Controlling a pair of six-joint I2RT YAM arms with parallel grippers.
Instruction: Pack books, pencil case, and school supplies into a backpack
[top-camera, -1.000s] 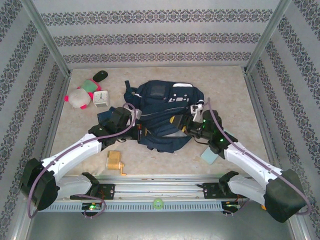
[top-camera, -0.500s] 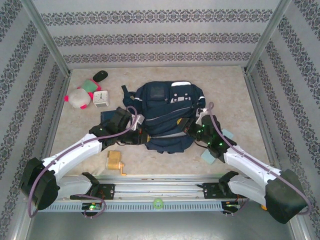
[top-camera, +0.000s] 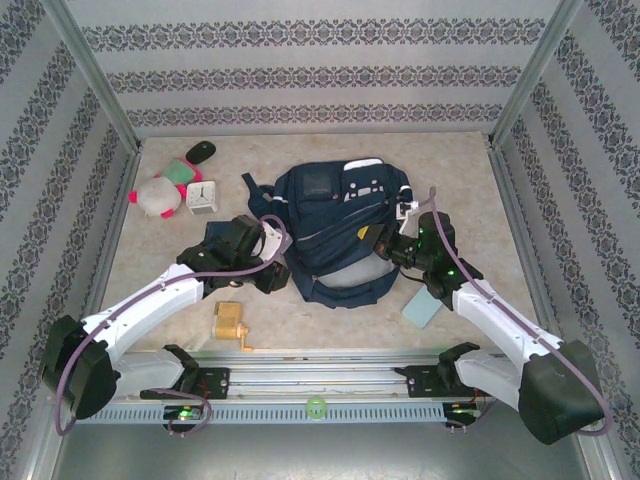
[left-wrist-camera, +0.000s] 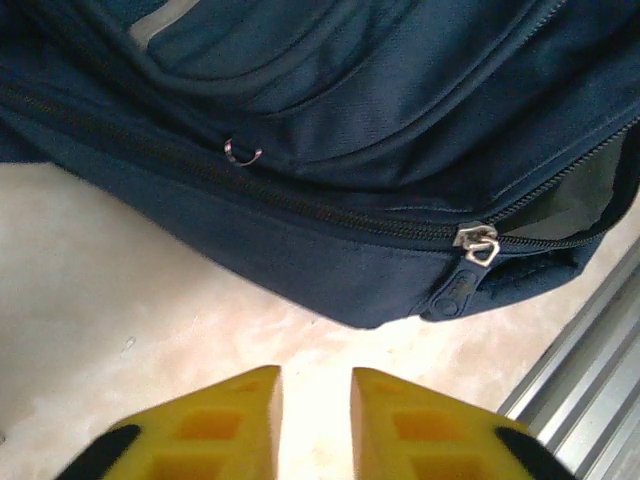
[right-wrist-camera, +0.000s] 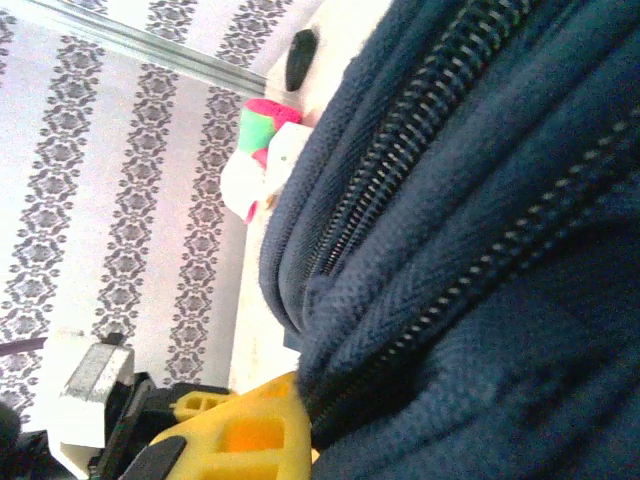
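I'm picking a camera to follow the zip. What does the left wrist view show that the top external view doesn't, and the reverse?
Left wrist: the zipper pull and a small metal ring on the fabric. Top external: pencil sharpener, pencil case, clock, plush toy. Both: the backpack and the left gripper, open beside it.

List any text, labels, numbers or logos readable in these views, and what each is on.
No text is legible in these views.
White patches on the backpack: dark marks, too small to read.
Clock face: markings too small to read.
Zip pull, left wrist view: no lettering visible.
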